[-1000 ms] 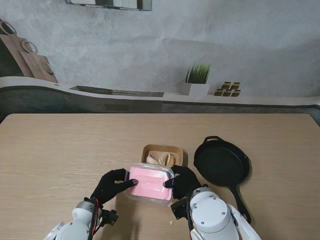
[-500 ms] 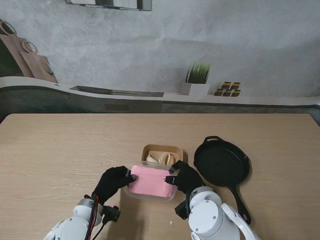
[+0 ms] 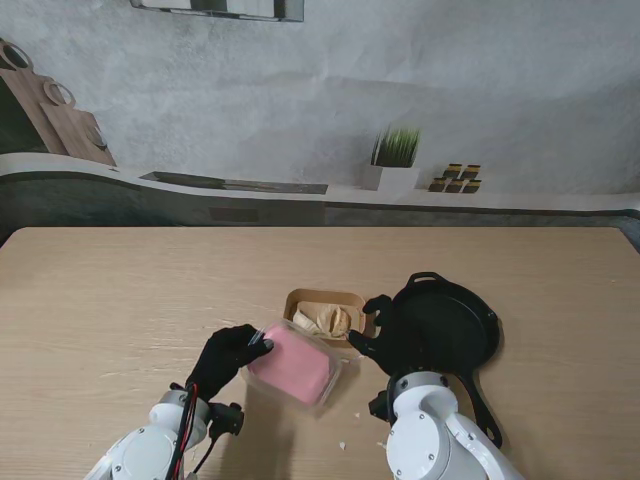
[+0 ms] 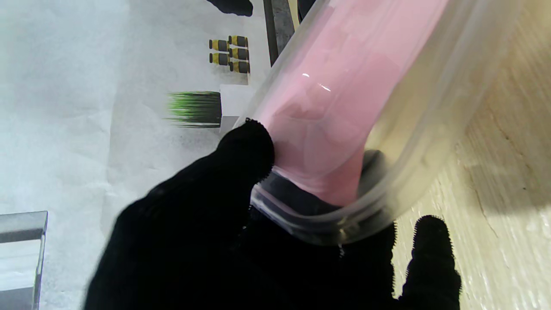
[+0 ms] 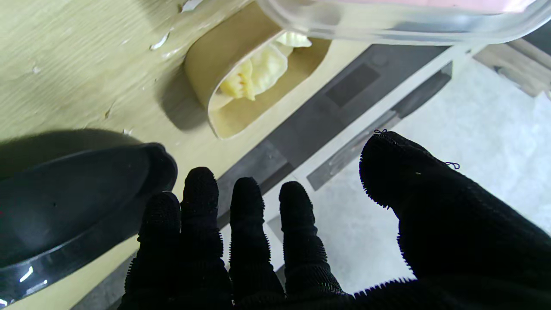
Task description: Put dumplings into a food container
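Note:
A tan food container (image 3: 326, 310) with pale dumplings (image 3: 322, 319) inside sits at the middle of the table; the right wrist view shows the container (image 5: 224, 77) and its dumplings (image 5: 254, 71) too. My left hand (image 3: 231, 358) grips one end of a clear lid with a pink face (image 3: 292, 364), tilted and lifted off the table just in front of the container. In the left wrist view, thumb and fingers (image 4: 241, 172) pinch the lid's rim (image 4: 327, 129). My right hand (image 3: 372, 335) is open, fingers spread, beside the container's right side, holding nothing.
A black cast-iron pan (image 3: 445, 325) lies right of the container, its handle pointing toward me; my right hand overlaps its left edge. A few small white crumbs (image 3: 343, 445) lie on the wooden table (image 3: 120, 310) near me.
My right hand let go of the pink lid and moved right and away, toward the pan. The lid now tilts, held by the left hand alone.

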You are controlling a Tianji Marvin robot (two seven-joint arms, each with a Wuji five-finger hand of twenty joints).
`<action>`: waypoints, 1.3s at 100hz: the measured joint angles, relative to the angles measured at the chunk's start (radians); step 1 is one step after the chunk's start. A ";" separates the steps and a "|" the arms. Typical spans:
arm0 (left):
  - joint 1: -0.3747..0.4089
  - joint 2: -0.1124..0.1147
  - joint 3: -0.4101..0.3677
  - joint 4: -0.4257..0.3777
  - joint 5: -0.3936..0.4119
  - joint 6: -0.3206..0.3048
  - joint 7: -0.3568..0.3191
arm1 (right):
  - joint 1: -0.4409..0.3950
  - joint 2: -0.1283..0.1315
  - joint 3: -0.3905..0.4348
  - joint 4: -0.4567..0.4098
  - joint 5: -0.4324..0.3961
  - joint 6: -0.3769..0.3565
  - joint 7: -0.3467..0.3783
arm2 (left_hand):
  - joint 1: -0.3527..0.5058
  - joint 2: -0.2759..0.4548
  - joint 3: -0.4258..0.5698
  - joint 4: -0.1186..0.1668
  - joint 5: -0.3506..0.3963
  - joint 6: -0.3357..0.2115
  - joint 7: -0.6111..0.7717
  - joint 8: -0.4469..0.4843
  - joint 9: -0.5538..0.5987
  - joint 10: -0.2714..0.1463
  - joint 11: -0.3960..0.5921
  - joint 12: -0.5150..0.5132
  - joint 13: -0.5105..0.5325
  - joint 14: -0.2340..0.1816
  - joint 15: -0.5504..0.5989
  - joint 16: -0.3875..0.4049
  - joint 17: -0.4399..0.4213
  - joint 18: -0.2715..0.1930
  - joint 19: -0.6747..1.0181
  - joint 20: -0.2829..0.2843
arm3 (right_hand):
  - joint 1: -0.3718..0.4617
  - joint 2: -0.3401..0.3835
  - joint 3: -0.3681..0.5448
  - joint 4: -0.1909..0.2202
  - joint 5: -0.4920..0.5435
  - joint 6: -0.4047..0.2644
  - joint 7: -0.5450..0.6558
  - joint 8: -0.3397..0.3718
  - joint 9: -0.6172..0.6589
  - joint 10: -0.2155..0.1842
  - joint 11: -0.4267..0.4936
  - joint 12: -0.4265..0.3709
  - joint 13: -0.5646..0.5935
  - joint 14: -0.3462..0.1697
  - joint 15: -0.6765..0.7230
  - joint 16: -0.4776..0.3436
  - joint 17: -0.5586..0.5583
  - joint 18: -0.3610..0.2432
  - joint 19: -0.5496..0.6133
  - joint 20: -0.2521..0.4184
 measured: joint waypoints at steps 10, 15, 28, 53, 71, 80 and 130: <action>-0.009 -0.004 0.002 -0.007 -0.048 0.015 0.009 | -0.005 0.004 0.017 0.006 -0.015 -0.021 -0.005 | 0.000 0.000 0.000 0.000 0.000 0.000 0.000 0.000 0.000 0.000 0.000 0.000 0.000 0.000 0.000 0.000 -0.001 -0.002 0.001 0.012 | -0.001 0.000 0.000 0.000 0.000 0.000 0.000 -0.001 0.000 0.000 0.000 -0.002 0.000 0.000 0.000 0.000 -0.001 0.000 0.000 0.002; -0.016 -0.009 0.006 -0.014 -0.108 0.028 0.036 | -0.005 0.005 0.023 0.014 -0.018 -0.026 -0.010 | 0.000 0.000 0.000 0.000 0.000 0.000 0.000 0.000 0.000 0.000 -0.002 0.000 0.000 -0.002 0.000 0.000 -0.002 -0.004 0.002 0.028 | -0.001 0.000 0.000 0.000 0.001 0.000 0.000 -0.001 0.000 0.000 0.000 -0.003 -0.001 0.000 0.000 0.000 -0.005 0.000 0.000 0.003; -0.061 -0.032 0.025 -0.019 -0.170 0.078 0.109 | -0.003 0.006 0.032 0.033 -0.013 -0.028 -0.017 | 0.000 0.000 0.000 0.000 0.000 0.000 0.000 0.000 0.000 0.000 -0.010 0.000 0.000 -0.004 0.000 0.001 -0.014 -0.015 0.002 0.052 | -0.001 0.013 -0.001 0.000 0.004 -0.008 0.000 -0.001 0.001 0.000 0.000 -0.004 -0.001 0.000 0.000 0.000 -0.005 0.000 -0.002 0.012; -0.187 -0.073 0.065 0.034 -0.269 0.117 0.178 | 0.016 0.009 0.036 0.072 -0.011 -0.039 -0.008 | 0.000 0.000 0.000 0.000 0.000 0.000 0.000 0.000 0.000 0.000 -0.013 0.000 0.000 -0.025 0.000 0.001 -0.016 -0.028 0.002 0.077 | -0.001 0.032 -0.001 0.000 0.029 -0.009 0.010 -0.001 0.004 0.000 0.000 -0.004 -0.001 0.000 0.000 -0.001 -0.006 0.000 -0.006 0.024; -0.256 -0.100 0.094 0.086 -0.287 0.155 0.228 | 0.038 0.009 0.038 0.098 0.003 -0.044 -0.008 | 0.000 0.000 0.000 0.000 0.000 0.000 0.000 -0.001 0.000 0.000 -0.015 0.000 -0.001 -0.028 0.000 0.001 -0.016 -0.029 0.026 0.109 | -0.001 0.032 -0.001 0.000 0.046 -0.009 0.000 -0.001 0.004 0.000 0.000 -0.004 -0.001 -0.001 0.000 -0.006 -0.006 0.000 -0.007 0.031; -0.286 -0.111 0.107 0.119 -0.293 0.168 0.236 | 0.049 0.009 0.038 0.110 0.006 -0.045 -0.006 | 0.000 0.000 0.000 0.000 0.000 0.000 0.000 -0.010 0.000 0.000 -0.023 0.002 -0.003 -0.036 0.000 0.001 -0.018 -0.030 0.027 0.116 | -0.001 0.032 -0.001 0.000 0.057 -0.009 0.000 -0.001 0.004 0.000 0.000 -0.004 -0.001 -0.001 0.000 -0.006 -0.006 0.000 -0.007 0.036; -0.354 -0.144 0.136 0.205 -0.341 0.163 0.288 | 0.123 0.010 0.019 0.189 0.003 -0.050 0.007 | 0.001 0.000 0.000 0.000 0.000 0.000 0.000 -0.044 0.000 0.000 -0.038 0.013 -0.005 -0.039 0.000 0.001 -0.029 -0.042 0.028 0.152 | 0.000 0.032 -0.001 0.000 0.069 -0.009 -0.001 -0.001 0.034 0.000 0.000 -0.004 -0.001 -0.001 0.000 -0.007 -0.006 0.000 -0.007 0.041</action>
